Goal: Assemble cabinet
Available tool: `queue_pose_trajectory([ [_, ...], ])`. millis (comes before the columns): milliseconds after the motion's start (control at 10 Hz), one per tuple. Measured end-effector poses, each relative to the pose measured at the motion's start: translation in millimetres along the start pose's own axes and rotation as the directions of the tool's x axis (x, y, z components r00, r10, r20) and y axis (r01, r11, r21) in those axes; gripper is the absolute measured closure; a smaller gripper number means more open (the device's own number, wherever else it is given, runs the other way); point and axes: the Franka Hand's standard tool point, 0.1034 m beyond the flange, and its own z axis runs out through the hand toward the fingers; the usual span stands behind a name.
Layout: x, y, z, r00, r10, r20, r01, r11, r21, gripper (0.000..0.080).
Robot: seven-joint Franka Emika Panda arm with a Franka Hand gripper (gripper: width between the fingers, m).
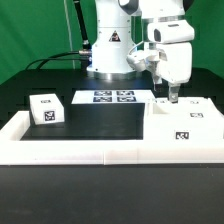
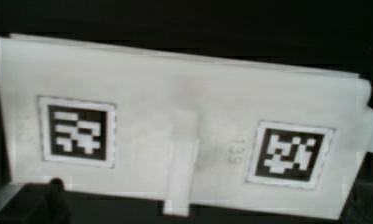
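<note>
A white cabinet body [image 1: 182, 132] stands on the black table at the exterior view's right, with a tag on its front face. A flat white panel [image 1: 181, 112] with two tags lies on top of it. In the wrist view this panel [image 2: 165, 95] fills the picture, with a tag on each side of a raised middle ridge [image 2: 183, 165]. My gripper [image 1: 172, 98] hangs just above the panel's far edge. In the wrist view the gripper [image 2: 186, 208] has its jaws spread wide and holds nothing. A small white tagged block [image 1: 45, 109] sits at the left.
The marker board [image 1: 113, 97] lies at the back centre in front of the arm's base. A low white rail [image 1: 100, 150] borders the black table along the front and sides.
</note>
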Motion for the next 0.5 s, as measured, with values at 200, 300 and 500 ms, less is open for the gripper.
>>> queue_pose_trajectory([
  [200,-1.9,0.2,3.9,1.000,0.004,-0.002,-0.004,1.000,0.006,0.0002],
  [300,-3.9,1.1,5.8,1.000,0.010,-0.002,-0.010,1.000,0.008,0.0002],
  [500,-4.0,1.0,8.4,1.000,0.013,-0.004,-0.013,1.000,0.012,0.0002],
])
